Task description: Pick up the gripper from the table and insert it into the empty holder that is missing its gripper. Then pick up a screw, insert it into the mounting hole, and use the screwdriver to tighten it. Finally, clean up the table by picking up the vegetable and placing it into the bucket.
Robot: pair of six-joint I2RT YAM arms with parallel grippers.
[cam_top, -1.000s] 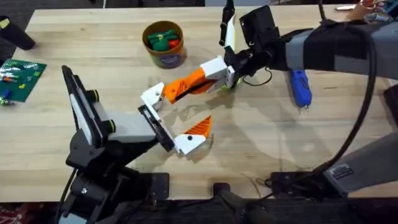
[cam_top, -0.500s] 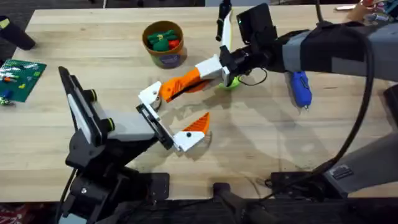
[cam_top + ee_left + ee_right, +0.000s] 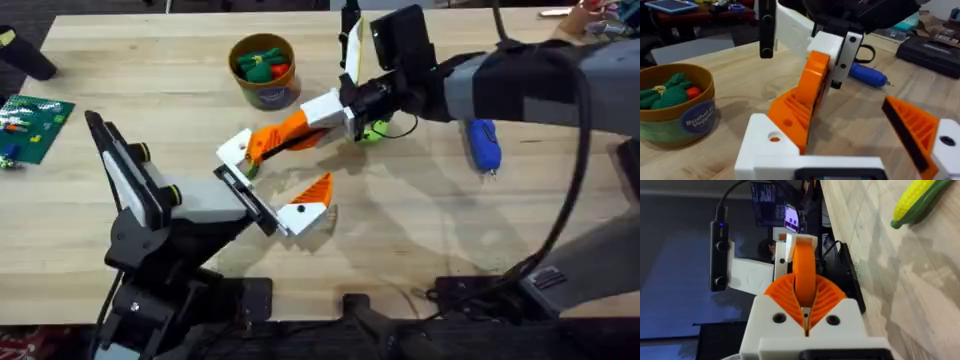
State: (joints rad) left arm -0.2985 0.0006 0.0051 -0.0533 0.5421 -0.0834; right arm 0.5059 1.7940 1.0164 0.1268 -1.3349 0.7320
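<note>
The loose gripper (image 3: 238, 150), an orange ribbed pad on a white base, is pinched between the orange pads of my right gripper (image 3: 268, 142), which is shut on it. Its white base (image 3: 769, 144) hovers right at the bare end of the black bracket of the holder (image 3: 245, 198), which is my left gripper; whether they touch I cannot tell. The holder's one mounted finger (image 3: 308, 203) sits at the bracket's other end. The blue screwdriver (image 3: 483, 140) lies to the right. A corn vegetable (image 3: 917, 202) lies beneath the right arm. The bucket (image 3: 265, 70) stands behind. The screw is out of view.
Green and red knitted vegetables fill the bucket (image 3: 675, 107). A green circuit board (image 3: 35, 125) and a black object (image 3: 25, 55) lie at the far left. A dark case (image 3: 930, 47) rests beyond the screwdriver (image 3: 867, 75). Bare wood stretches in front of the right arm.
The right gripper has carried the loose gripper leftward and slightly back. The holder arm has shifted a little left with it. The screwdriver and bucket have not moved.
</note>
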